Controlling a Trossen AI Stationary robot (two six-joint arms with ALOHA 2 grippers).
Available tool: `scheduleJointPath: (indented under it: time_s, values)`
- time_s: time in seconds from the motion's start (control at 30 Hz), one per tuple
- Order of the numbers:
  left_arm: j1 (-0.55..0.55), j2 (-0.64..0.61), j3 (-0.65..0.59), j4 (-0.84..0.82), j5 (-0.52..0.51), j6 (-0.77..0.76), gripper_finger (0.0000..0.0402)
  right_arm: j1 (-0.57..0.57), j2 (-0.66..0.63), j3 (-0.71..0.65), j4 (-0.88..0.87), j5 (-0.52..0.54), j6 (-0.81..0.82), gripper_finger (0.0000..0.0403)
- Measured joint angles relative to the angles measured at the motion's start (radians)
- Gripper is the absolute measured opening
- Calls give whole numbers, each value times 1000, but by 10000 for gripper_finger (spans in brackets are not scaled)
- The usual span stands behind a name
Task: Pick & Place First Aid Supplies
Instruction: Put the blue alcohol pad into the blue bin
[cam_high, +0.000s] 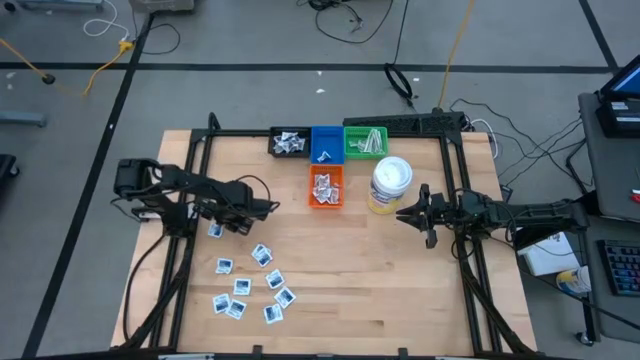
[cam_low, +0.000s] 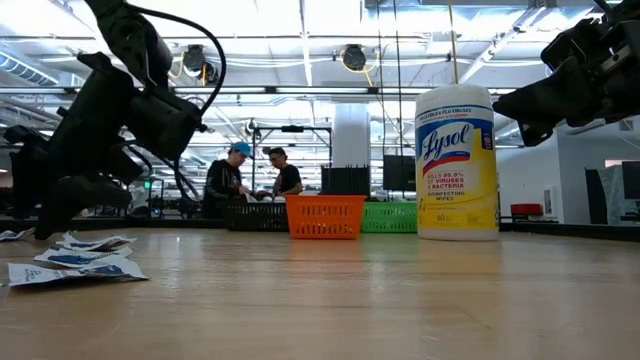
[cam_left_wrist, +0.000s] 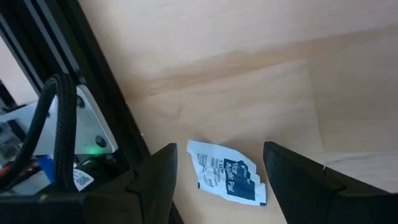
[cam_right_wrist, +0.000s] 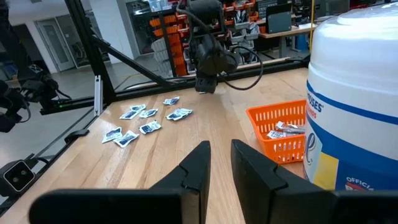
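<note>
While the wooden table (cam_high: 400, 290) carries everything, we see the packets (cam_high: 250, 285) scattered at 7 o'clock. Left gripper (cam_left_wrist: 217, 180) hovers open-jawed over one blue-print packet (cam_left_wrist: 227, 179), long axis running jaw to jaw. Right gripper (cam_right_wrist: 219, 163), at 3 o'clock, has jaws narrowly parted, empty.

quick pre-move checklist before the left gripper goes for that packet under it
1. Left gripper open: ok, fingers spread.
2. Packet lined up between the fingers: ok in the left wrist view.
3. Packet lies alone, flat on the table: ok.
4. Orange basket reachable, top open: ok.
5. Right gripper out of the way beside the Lysol canister: ok.
6. Height above packet: a few centimetres.
</note>
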Motion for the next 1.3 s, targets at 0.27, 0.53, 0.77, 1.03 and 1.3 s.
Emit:
scheduleJointPath:
  time_s: [0.27, 0.53, 0.77, 1.03, 1.3]
  values:
    - [-47, 34, 4, 8, 1, -10, 223, 0, 0, 0, 0, 0, 0, 59]
    - [-62, 38, -2, 5, 97, -79, 107, 0, 0, 0, 0, 0, 0, 59]
    - [-60, 37, -2, 69, 109, -66, 13, 0, 0, 0, 0, 0, 0, 59]
    - [-52, 25, -1, 138, 112, -32, 3, 0, 0, 0, 0, 0, 0, 59]
    - [4, -148, 47, 128, 127, 55, 4, 0, 0, 0, 0, 0, 0, 59]
